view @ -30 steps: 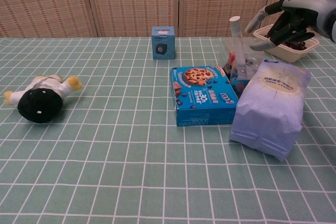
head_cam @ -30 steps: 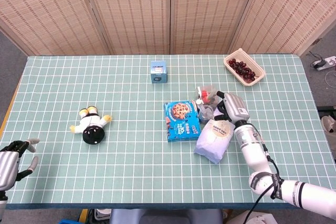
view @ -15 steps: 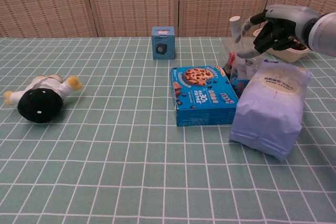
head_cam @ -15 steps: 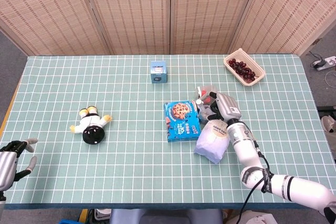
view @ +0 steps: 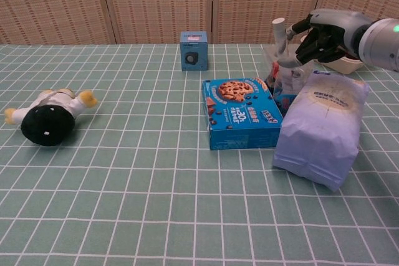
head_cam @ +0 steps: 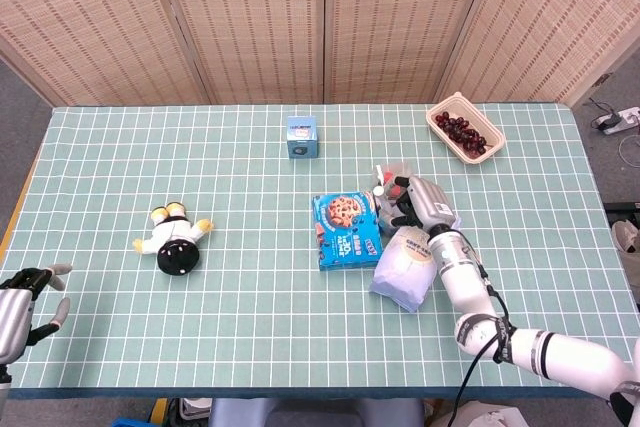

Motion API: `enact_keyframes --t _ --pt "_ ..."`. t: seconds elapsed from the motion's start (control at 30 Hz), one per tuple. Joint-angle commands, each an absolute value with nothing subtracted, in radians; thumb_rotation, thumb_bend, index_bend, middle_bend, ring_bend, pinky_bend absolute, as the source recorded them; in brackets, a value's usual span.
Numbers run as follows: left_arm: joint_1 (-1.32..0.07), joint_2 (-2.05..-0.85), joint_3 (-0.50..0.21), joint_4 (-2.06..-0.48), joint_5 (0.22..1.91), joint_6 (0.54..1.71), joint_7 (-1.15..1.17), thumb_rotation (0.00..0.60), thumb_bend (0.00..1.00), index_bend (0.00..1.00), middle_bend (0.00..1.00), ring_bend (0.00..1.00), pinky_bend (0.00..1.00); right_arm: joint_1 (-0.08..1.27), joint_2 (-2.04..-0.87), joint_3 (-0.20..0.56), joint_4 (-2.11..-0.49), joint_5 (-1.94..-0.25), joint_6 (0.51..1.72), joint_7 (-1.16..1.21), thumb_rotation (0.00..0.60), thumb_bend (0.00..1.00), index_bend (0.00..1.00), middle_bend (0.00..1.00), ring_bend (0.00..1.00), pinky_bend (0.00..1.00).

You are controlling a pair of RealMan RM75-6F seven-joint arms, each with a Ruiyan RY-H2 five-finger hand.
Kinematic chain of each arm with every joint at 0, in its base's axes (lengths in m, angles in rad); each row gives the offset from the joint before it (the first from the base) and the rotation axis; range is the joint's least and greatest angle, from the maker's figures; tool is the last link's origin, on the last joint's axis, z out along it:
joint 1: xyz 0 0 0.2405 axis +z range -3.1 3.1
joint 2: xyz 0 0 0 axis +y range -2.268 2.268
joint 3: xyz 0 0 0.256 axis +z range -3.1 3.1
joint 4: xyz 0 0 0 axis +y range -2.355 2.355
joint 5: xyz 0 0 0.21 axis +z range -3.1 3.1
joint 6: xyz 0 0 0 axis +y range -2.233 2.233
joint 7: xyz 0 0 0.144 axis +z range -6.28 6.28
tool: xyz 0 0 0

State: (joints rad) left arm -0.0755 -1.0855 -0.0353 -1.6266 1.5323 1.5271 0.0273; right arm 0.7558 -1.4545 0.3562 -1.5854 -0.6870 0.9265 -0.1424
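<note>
My right hand [head_cam: 423,204] [view: 323,32] hangs over a clear packet [head_cam: 389,190] [view: 281,66] that holds a white-capped tube. Its fingers are curved and apart around the tube, and they grip nothing that I can see. The packet stands between a blue cookie box [head_cam: 346,230] [view: 240,111] and a pale lilac bag [head_cam: 407,267] [view: 321,128]. My left hand [head_cam: 22,309] hangs above the table's near left corner with its fingers spread and nothing in it; only the head view shows it.
A small blue cube box [head_cam: 301,137] [view: 194,50] stands at the back middle. A black and white plush toy [head_cam: 175,240] [view: 48,115] lies on the left. A tray of dark cherries [head_cam: 464,128] [view: 341,61] sits at the back right. Wicker screens close off the far side.
My right hand has moved slightly left and down by the clear packet, and its fingers have curled closer around the tube. The left hand has barely moved.
</note>
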Motion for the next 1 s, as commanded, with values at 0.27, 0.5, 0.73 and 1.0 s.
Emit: enact_keyframes --t 0.27,0.5,0.73,1.0 --pt "-0.076 -1.085 -0.036 -1.626 1.531 1.526 0.026 0.600 0.40 0.39 0.47 0.33 0.49 0.752 -1.443 0.352 -1.588 -0.700 0.920 -0.116 0.600 0.40 0.59 1.00 1.00 1.00" --pt "-0.077 -1.085 -0.037 -1.624 1.527 1.521 0.028 0.600 0.40 0.39 0.47 0.33 0.49 0.714 -1.397 0.353 -1.658 -0.772 0.974 -0.084 0.600 0.42 0.60 1.00 1.00 1.00" --pt "-0.079 -1.087 -0.038 -1.625 1.523 1.516 0.034 0.600 0.40 0.39 0.47 0.33 0.49 0.666 -1.338 0.357 -1.749 -0.869 1.027 -0.034 0.600 0.44 0.60 1.00 1.00 1.00" --pt "-0.083 -1.090 -0.041 -1.624 1.509 1.504 0.043 0.600 0.40 0.39 0.47 0.33 0.49 0.559 -1.204 0.343 -1.881 -1.201 1.065 0.239 0.600 0.45 0.62 1.00 1.00 1.00"
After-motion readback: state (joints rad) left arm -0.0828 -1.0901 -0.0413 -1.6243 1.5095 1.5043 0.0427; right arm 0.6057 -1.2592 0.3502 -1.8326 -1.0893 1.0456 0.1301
